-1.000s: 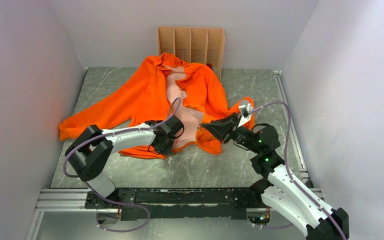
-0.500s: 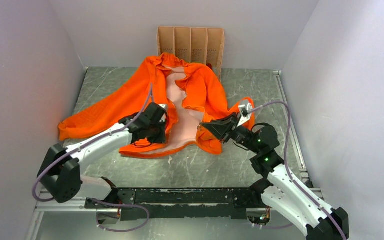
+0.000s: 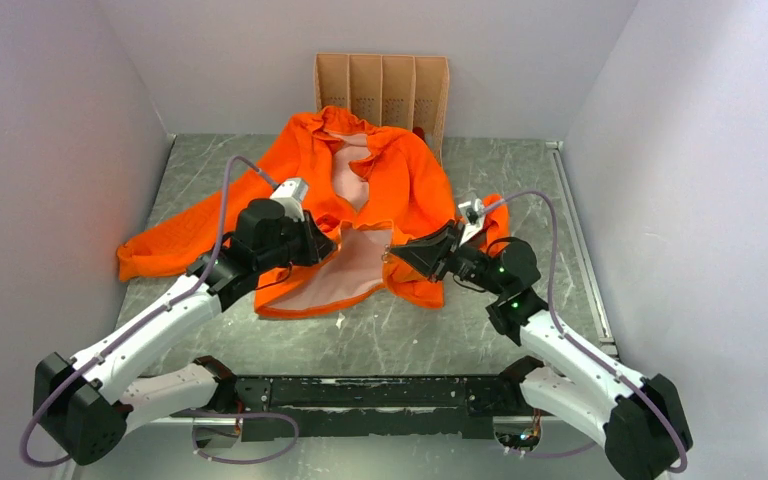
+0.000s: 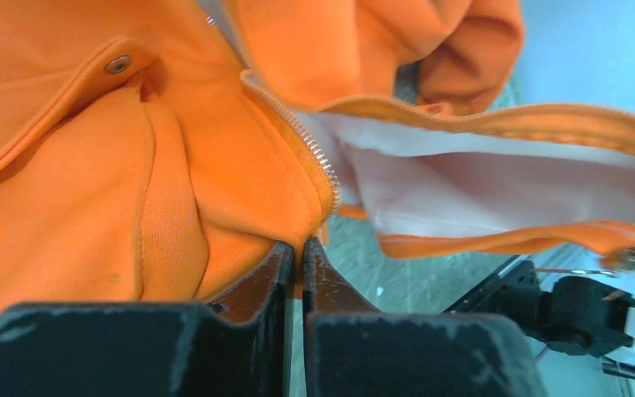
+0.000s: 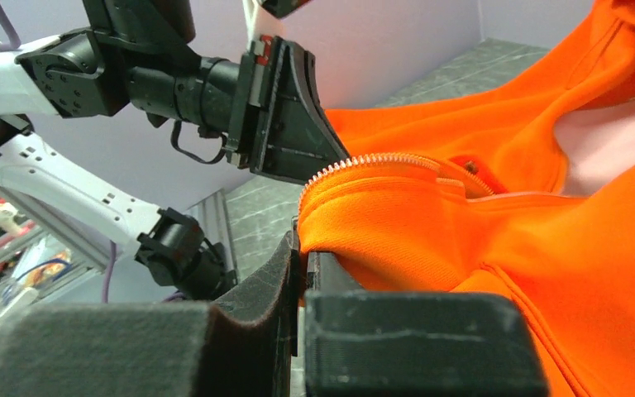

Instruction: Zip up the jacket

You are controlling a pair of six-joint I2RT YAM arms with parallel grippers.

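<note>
The bright orange jacket (image 3: 300, 190) lies open on the table, its pale pink lining (image 3: 345, 275) showing between the front edges. My left gripper (image 3: 328, 245) is shut on the jacket's left front edge; in the left wrist view (image 4: 302, 246) orange fabric beside the zipper teeth (image 4: 310, 153) is pinched between the fingertips. My right gripper (image 3: 392, 256) is shut on the opposite front edge; in the right wrist view (image 5: 302, 241) it grips the hem below a row of zipper teeth (image 5: 372, 161). Both edges are raised off the table, a short gap apart.
A cardboard divider box (image 3: 381, 90) stands against the back wall behind the collar. A sleeve (image 3: 175, 245) stretches to the left wall. Grey walls close in on both sides. The other arm shows in each wrist view (image 5: 285, 124).
My left arm has risen and moved slightly back, lifting the left front edge and exposing more pink lining. My right gripper has shifted slightly left and back, still holding its edge.
</note>
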